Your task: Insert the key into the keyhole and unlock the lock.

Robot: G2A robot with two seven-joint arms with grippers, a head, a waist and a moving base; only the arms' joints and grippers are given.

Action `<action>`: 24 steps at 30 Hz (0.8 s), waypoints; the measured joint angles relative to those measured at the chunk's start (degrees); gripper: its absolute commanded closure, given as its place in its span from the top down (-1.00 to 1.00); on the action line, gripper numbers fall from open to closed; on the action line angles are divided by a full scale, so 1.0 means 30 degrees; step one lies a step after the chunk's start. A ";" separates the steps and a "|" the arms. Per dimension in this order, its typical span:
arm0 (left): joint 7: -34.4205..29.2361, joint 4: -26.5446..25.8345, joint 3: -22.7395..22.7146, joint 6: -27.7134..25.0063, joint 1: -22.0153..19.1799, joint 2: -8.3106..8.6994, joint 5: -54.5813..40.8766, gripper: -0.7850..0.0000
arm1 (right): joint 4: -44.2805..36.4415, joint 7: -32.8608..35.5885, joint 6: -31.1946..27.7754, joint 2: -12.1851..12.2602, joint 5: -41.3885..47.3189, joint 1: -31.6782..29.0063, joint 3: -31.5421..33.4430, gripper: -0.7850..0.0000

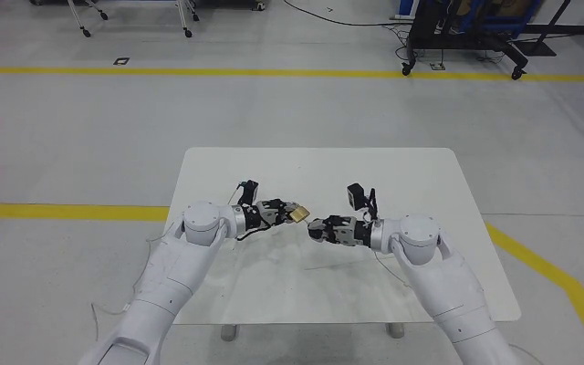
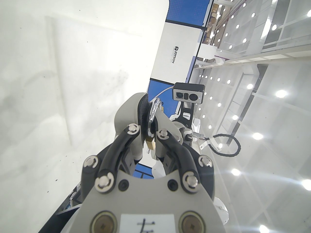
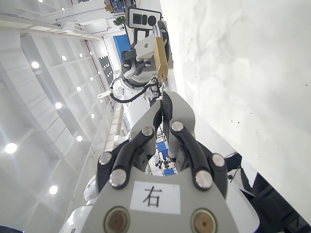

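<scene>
A brass padlock [image 1: 299, 214] with a silver shackle is held above the white table [image 1: 411, 173], with my left gripper [image 1: 286, 213] shut on it. In the left wrist view the shackle [image 2: 153, 109] and a corner of the brass body [image 2: 151, 144] show between the closed fingers [image 2: 136, 112]. My right gripper [image 1: 313, 232] faces the lock from the other side, shut on the key. In the right wrist view the thin key blade [image 3: 161, 84] runs from my right gripper [image 3: 162, 98] up to the keyhole end of the padlock [image 3: 160, 54]. How deep it sits I cannot tell.
Both arms meet over the table's front middle. Bare tabletop lies all around them. A yellow floor line [image 1: 274, 71] and wheeled frames [image 1: 474, 46] are far behind the table.
</scene>
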 measured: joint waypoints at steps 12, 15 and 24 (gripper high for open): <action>0.0055 -0.0094 0.0057 -0.0064 0.0042 0.0060 -0.0037 -1.00 | 0.0147 -0.0792 0.0457 0.0087 0.0053 0.0392 -0.0462 -1.00; 0.0066 -0.0110 0.0077 -0.0058 0.0039 0.0071 -0.0054 -1.00 | 0.0087 -0.0868 0.0471 0.0118 0.0082 0.0423 -0.0545 -1.00; -0.0030 -0.0205 0.0118 -0.0159 0.0076 0.0119 -0.0102 -1.00 | 0.0017 -0.1271 0.0804 0.0184 0.0085 0.0671 -0.0856 -1.00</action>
